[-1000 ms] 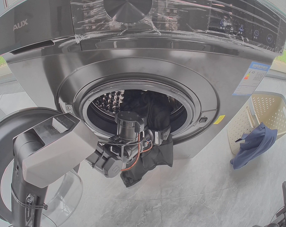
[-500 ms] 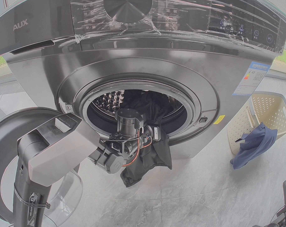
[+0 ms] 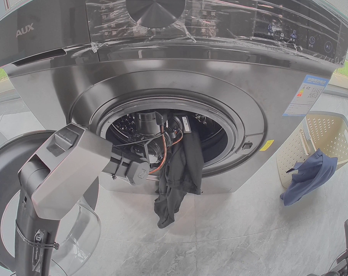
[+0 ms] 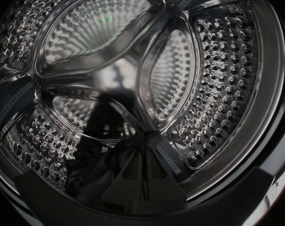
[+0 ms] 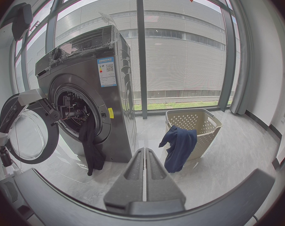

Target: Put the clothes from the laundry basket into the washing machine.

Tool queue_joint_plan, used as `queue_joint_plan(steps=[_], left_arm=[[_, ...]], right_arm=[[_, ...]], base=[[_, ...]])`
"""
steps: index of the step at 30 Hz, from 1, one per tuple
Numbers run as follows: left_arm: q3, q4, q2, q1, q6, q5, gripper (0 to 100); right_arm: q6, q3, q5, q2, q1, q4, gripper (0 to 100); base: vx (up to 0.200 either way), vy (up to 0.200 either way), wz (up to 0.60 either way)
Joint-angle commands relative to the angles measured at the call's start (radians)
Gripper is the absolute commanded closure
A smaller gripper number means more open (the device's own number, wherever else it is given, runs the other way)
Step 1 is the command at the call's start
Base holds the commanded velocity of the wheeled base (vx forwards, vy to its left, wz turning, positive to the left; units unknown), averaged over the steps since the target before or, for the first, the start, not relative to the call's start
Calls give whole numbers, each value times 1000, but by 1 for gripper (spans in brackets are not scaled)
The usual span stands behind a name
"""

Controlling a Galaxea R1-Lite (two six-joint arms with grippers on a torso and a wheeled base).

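The black garment (image 3: 181, 165) hung over the six o'clock lip of the door opening of the washing machine (image 3: 220, 69), its upper end pinched in the closed jaws of the left gripper (image 4: 144, 142) inside the drum. At the machine's four o'clock, a blue garment (image 3: 308, 177) draped over the rim of the laundry basket (image 3: 331, 131). The right gripper (image 5: 145, 151) held its jaws pressed together, empty.

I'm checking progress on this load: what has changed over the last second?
The left gripper, jaws shut on the black garment, rose and pushed forward into the drum, carrying the garment's top end inside. The garment's tail still hangs out over the opening's rim. Unchanged: the blue garment draped on the laundry basket, the right gripper and the open door.
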Motion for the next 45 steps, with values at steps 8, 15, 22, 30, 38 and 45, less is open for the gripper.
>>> queue_joint_plan(steps=[8, 15, 22, 30, 38, 45], left_arm=[[-106, 73, -6, 40, -7, 4, 100], [-49, 137, -95, 9, -7, 5, 0], [78, 94, -155, 6, -21, 5, 0], [216, 36, -204, -2, -64, 4, 0], [270, 88, -216, -26, -85, 4, 0], [305, 108, -184, -19, -85, 2, 0]], right_arm=[[9, 8, -6, -12, 4, 0, 100], [9, 8, -6, -12, 4, 0, 100], [9, 8, -4, -12, 4, 0, 100], [9, 8, -6, -12, 4, 0, 100], [9, 8, -6, -12, 4, 0, 100], [9, 8, -6, -12, 4, 0, 100]], base=[[0, 0, 0], [0, 0, 0], [0, 0, 0], [0, 0, 0], [0, 0, 0], [0, 0, 0]])
